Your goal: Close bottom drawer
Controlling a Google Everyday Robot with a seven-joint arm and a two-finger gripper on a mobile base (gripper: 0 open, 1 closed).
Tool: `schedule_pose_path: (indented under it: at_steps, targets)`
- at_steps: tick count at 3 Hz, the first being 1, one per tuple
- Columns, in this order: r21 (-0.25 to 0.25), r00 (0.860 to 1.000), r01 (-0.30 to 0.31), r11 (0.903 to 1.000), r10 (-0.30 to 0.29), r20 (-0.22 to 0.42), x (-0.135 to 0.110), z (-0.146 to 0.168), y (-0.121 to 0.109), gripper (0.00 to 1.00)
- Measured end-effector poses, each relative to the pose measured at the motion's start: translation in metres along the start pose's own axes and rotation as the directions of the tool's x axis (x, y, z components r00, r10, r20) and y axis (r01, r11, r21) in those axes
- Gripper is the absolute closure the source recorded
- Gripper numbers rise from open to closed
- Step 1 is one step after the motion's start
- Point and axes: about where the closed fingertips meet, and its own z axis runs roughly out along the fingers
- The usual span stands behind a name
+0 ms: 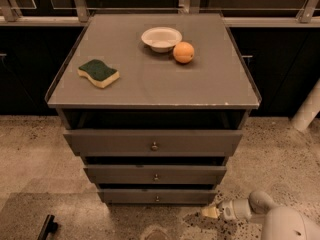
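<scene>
The bottom drawer [157,196] is the lowest and narrowest of three grey-brown fronts, with a small round metal knob [157,199] at its centre. It stands a little out from the cabinet, with a dark gap above it. My gripper [210,212] is low at the right, just off the drawer's right front corner, its pale tip pointing left toward the drawer. The white arm [280,219] reaches in from the bottom right corner.
The middle drawer [155,174] and the top drawer [154,143] also stand out. On the cabinet top [150,79] lie a green sponge [98,72], a white bowl [161,38] and an orange [183,52]. Speckled floor lies all around; a dark object [47,227] sits bottom left.
</scene>
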Motion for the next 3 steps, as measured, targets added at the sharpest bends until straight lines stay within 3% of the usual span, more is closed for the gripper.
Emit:
schedule_pose_path:
  at_steps: [1,2,3]
  targets:
    - [0.000,1.000,0.000,1.0000,0.000,0.000,0.0000,0.0000,0.0000,0.12]
    - [0.000,1.000,0.000,1.0000,0.000,0.000,0.0000,0.0001,0.0000,0.00]
    - [0.000,1.000,0.000,1.0000,0.000,0.000,0.0000,0.0001,0.0000,0.00]
